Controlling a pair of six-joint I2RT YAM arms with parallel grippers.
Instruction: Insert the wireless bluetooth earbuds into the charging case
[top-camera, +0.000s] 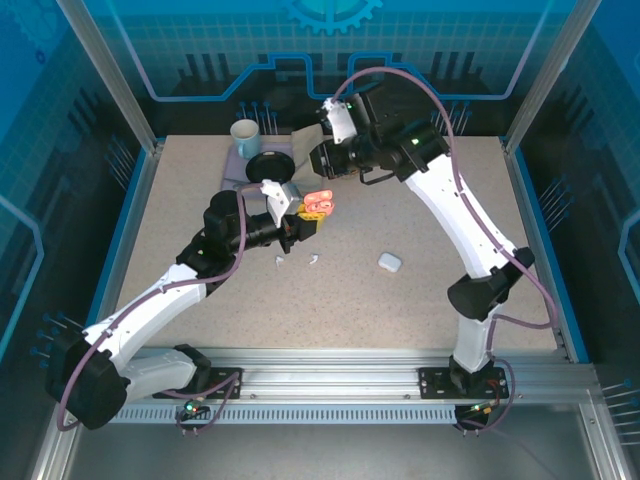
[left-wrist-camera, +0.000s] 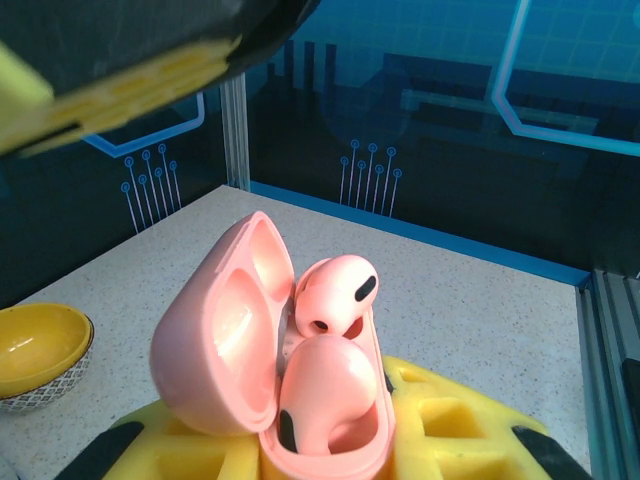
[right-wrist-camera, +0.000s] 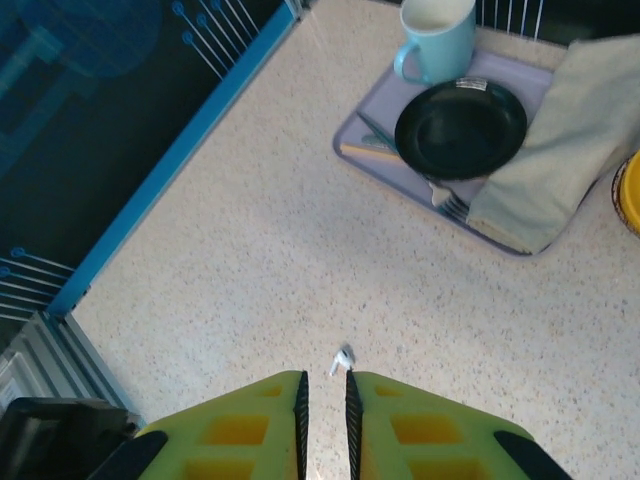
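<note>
Left gripper (top-camera: 306, 214) has the open salmon-pink charging case (left-wrist-camera: 215, 330) pinched between its yellow fingers, lid tipped back. One pink earbud (left-wrist-camera: 325, 385) is down in its well and the other pink earbud (left-wrist-camera: 335, 290) sits high at the rim! Right gripper (right-wrist-camera: 325, 385) hangs above the speckled table (right-wrist-camera: 250, 250) nearly closed, just a thin slit and nothing in it. Two white earbuds (top-camera: 280, 262) (top-camera: 313, 260) lie loose on the tabletop, the white case (top-camera: 389, 262) off to their right.
</note>
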